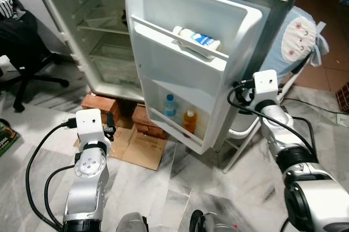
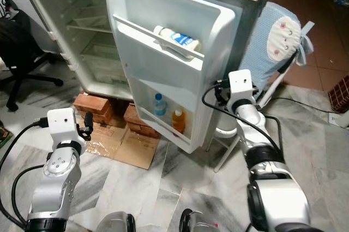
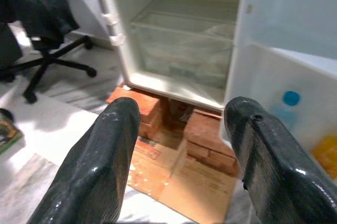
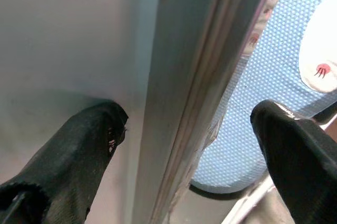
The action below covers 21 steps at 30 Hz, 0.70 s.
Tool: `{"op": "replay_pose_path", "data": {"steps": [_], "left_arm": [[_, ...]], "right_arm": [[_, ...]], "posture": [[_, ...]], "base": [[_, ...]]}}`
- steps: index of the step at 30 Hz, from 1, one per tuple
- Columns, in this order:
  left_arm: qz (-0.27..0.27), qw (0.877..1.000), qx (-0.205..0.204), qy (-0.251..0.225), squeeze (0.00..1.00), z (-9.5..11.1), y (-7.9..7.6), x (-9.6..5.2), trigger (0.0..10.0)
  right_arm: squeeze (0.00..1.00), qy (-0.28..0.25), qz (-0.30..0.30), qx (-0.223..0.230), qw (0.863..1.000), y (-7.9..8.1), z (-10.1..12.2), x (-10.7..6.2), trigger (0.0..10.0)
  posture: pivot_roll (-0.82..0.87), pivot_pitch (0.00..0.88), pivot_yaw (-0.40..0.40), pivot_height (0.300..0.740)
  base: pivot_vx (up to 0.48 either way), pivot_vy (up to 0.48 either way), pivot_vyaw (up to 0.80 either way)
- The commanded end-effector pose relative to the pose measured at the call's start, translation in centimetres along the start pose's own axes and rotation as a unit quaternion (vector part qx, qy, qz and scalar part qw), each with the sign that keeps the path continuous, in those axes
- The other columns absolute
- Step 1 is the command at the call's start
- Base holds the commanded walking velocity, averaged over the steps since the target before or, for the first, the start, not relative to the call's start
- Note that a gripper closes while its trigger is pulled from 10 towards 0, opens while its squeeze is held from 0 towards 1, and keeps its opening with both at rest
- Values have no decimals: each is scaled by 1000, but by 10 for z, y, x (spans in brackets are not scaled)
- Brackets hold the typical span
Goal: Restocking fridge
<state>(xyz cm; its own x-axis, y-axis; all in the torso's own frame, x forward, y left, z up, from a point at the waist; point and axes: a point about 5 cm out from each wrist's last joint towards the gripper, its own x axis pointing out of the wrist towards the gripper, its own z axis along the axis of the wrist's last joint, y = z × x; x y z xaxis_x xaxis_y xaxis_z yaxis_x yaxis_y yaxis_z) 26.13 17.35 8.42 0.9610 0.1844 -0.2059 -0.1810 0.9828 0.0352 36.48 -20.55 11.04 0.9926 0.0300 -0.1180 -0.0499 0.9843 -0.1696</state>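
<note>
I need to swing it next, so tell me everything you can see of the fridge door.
The fridge door is white, plastic-lined inside, and stands wide open. Its upper shelf holds a white bottle with a blue label lying on its side; the bottom shelf holds a blue-capped clear bottle and an orange bottle, both upright. The right gripper, open, straddles the door's outer edge.

fridge (image 1: 103, 35) top cropped, door-shelf bottle (image 1: 197, 40) label unreadable

Open passage to bare fridge shelves (image 1: 106, 27) from left claw (image 3: 179, 155) side. Swung-out fridge door (image 1: 191, 63) blocking the right; its edge straddled by spread right claw (image 4: 184, 145). Bricks (image 1: 101, 106) and cardboard (image 1: 139, 147) underneath.
</note>
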Motion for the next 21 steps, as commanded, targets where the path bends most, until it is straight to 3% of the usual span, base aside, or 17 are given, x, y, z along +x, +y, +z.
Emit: {"op": "replay_pose_path", "data": {"steps": [1, 3, 4, 5, 6, 8, 10, 13, 15, 17, 21], "left_arm": [[-8, 1000, 2, 0, 0, 1, -1, -4, 10000], [-14, 1000, 3, -1, 0, 1, -4, -6, 10000], [-14, 1000, 3, -1, 0, 1, -4, -6, 10000], [-15, 1000, 3, -2, 0, 1, -4, -7, 10000], [-15, 1000, 3, -2, 0, 1, -4, -7, 10000], [-16, 1000, 3, -1, 0, 1, -3, -7, 10000], [-17, 1000, 3, -1, 0, 1, -3, -7, 10000], [-18, 1000, 4, 2, 0, 0, -2, -8, 10000], [-19, 1000, 4, 2, 0, 0, -2, -7, 10000], [-23, 1000, 5, 2, 0, 0, -4, -7, 10000], [-23, 1000, 6, 2, 0, 0, -3, -7, 10000]], "right_arm": [[0, -51, 29, 31, 998, 11, 25, 9, 10000], [0, -78, 108, 88, 987, 28, 35, 11, 10000], [0, -78, 108, 88, 987, 28, 35, 11, 10000], [0, -87, 185, 123, 971, 40, 38, 7, 10000], [0, -89, 215, 136, 963, 44, 38, 5, 10000], [0, -97, 278, 142, 945, 50, 39, -1, 10000], [0, -94, 359, 146, 917, 54, 36, -16, 10000], [0, -59, 452, 131, 881, 47, 21, -45, 10000], [0, -45, 459, 126, 878, 44, 15, -49, 10000], [0, 26, 509, 97, 855, 25, -14, -77, 10000], [0, 79, 537, 60, 838, 10, -35, -100, 10000]], "posture": [[101, 107, 28, 740], [104, 111, 27, 740], [104, 111, 27, 740], [105, 112, 27, 740], [105, 112, 27, 740], [105, 112, 27, 740], [96, 116, 28, 740], [86, 117, 30, 740], [86, 117, 30, 740], [79, 116, 31, 740], [73, 115, 35, 740]], "base": [[0, 0, 0], [0, 0, 0], [0, 0, 0], [0, 0, 0], [0, 0, 0], [0, 0, 0], [0, 0, 0], [0, 0, 0], [0, 0, 0], [0, 0, 0], [0, 0, 0]]}}
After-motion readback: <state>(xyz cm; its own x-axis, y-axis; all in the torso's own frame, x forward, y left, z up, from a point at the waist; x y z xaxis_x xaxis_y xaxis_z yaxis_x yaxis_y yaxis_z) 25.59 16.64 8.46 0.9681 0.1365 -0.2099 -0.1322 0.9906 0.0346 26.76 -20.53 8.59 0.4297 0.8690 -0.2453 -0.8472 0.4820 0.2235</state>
